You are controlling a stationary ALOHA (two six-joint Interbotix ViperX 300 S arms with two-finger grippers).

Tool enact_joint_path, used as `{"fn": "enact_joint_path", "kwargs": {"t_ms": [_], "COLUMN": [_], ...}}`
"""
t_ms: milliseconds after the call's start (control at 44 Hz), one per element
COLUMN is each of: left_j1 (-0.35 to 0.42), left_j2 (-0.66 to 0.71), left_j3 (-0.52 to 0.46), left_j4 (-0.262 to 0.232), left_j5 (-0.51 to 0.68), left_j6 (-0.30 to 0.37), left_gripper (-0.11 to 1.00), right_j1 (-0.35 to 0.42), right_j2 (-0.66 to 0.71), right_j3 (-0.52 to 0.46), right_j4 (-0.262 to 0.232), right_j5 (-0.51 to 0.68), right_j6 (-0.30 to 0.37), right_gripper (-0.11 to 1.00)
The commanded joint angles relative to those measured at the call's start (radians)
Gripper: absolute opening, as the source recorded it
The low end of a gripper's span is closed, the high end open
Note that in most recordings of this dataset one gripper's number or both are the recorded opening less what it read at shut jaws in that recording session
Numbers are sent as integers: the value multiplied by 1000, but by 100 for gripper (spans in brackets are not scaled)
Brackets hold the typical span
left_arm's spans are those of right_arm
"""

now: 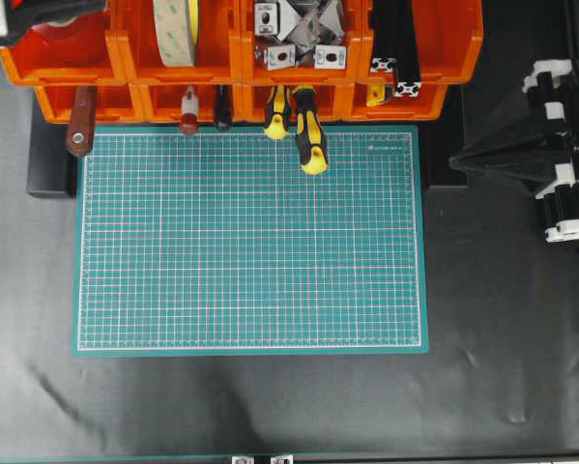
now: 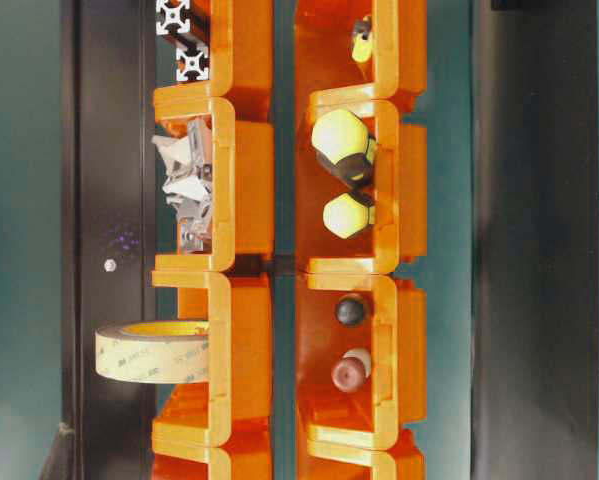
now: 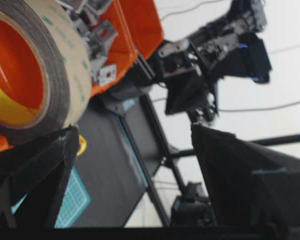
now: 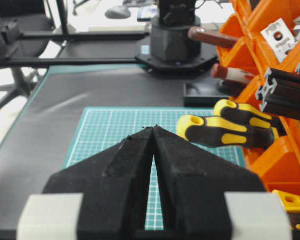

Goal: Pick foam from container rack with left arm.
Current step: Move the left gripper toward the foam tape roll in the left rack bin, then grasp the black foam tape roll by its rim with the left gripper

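Note:
The foam (image 1: 176, 29) stands on edge in the second bin from the left in the top row of the orange container rack (image 1: 125, 58). From table level the foam's cream band (image 2: 154, 352) sticks out of the rack (image 2: 244, 180). In the left wrist view the foam (image 3: 64, 65) fills the upper left, right above one fingertip (image 3: 59, 150). My left gripper (image 3: 133, 129) is open wide with nothing between its fingers. Part of the left arm (image 1: 9, 19) shows at the top left corner. My right gripper (image 1: 458, 159) (image 4: 153, 129) is shut and empty, at the right of the mat.
A red tape roll (image 1: 62, 34) lies in the leftmost bin under the left arm. Metal brackets (image 1: 299, 34) and black profiles (image 1: 395, 48) fill the other top bins. Yellow-black screwdriver handles (image 1: 310, 135) and wooden handles (image 1: 80, 121) stick out over the green mat (image 1: 250, 242).

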Motion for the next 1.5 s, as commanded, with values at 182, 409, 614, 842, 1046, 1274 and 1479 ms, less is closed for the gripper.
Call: {"fn": "enact_joint_path", "kwargs": {"t_ms": [182,409,614,842,1046,1274,1479], "left_j1": [31,32,32,32,32,32,28], "left_j2": [107,204,258,268,275,275,247], "left_j3": [-101,-173,-209,-199,-198,-181,-150], "left_j4": [3,3,3,3,3,3,3], "left_j5": [89,127,127,135,133,129,35], "left_j6": [0,0,0,-2,-2,2,18], "left_gripper": [87,87,87,86,84,57,29], "right_j1": [3,3,3,14,15,17,15], "right_j2": [5,0,-6,-15,-15,-15,-15], "right_j3": [-31,-26,-26,-26,-26,-25,-26], "right_j4": [2,2,3,2,2,2,2], "right_j5": [3,5,5,6,6,5,5], "right_j6": [-12,-12,-12,-9,-11,-11,-6], "right_gripper": [1,1,1,1,1,1,1]}}
